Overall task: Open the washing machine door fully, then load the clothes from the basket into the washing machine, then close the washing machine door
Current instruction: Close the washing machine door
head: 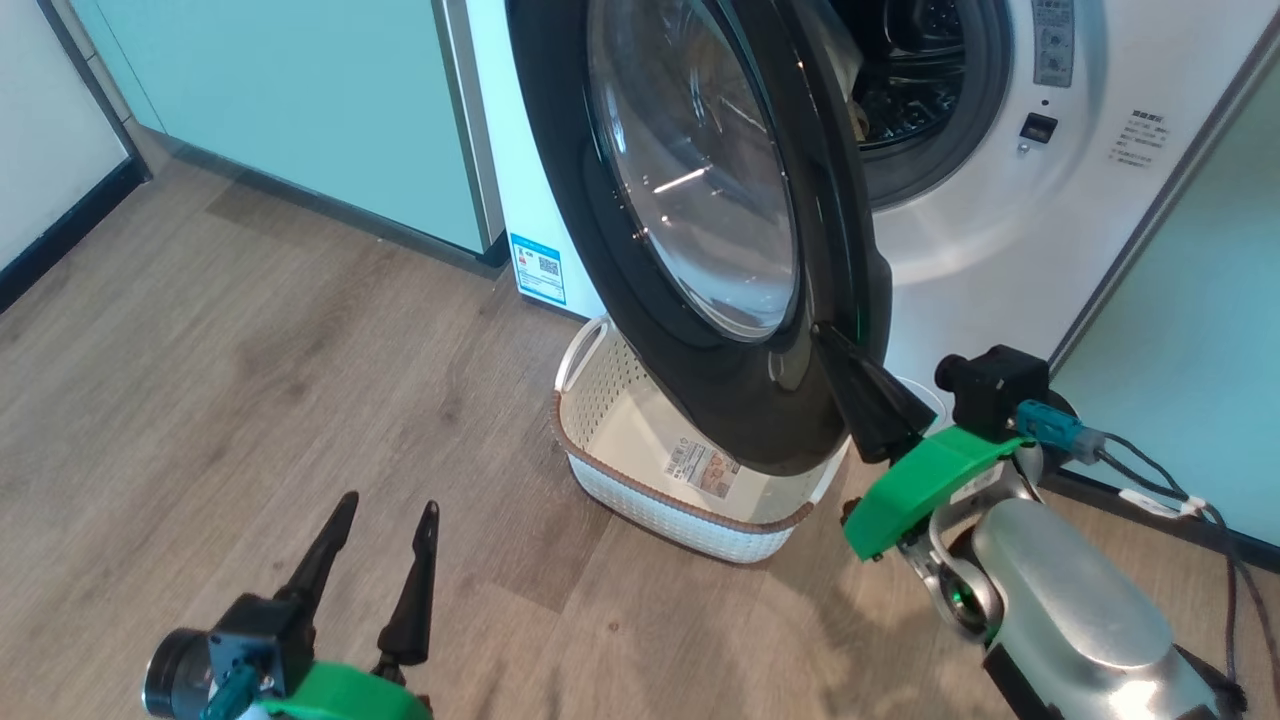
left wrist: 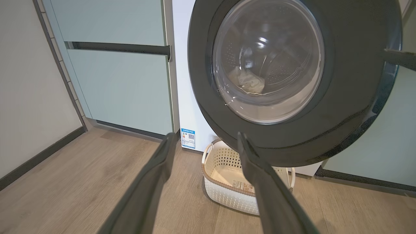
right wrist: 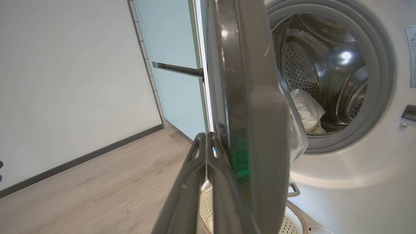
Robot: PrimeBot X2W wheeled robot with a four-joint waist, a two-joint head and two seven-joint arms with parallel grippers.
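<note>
The washing machine door (head: 560,150) stands partly open, its glass bowl facing right, back toward the drum. My right gripper (head: 825,335) is shut, with its tips pressed against the door's outer face near the free edge; the right wrist view shows the door (right wrist: 256,97) edge-on beside the gripper (right wrist: 204,136). The clothes (right wrist: 305,110) lie in the steel drum, and show through the glass (left wrist: 247,81). The basket (head: 660,500) sits on the floor under the door, with only its label inside. My left gripper (head: 385,515) hangs open and empty, low on the left.
Pale green cabinets (head: 300,100) flank the washer on the left, and another cabinet (head: 1200,350) on the right. A white wall with a dark skirting (left wrist: 32,97) runs along the far left. Wooden floor (head: 200,400) stretches left of the basket. A cable (head: 1160,480) trails from my right wrist.
</note>
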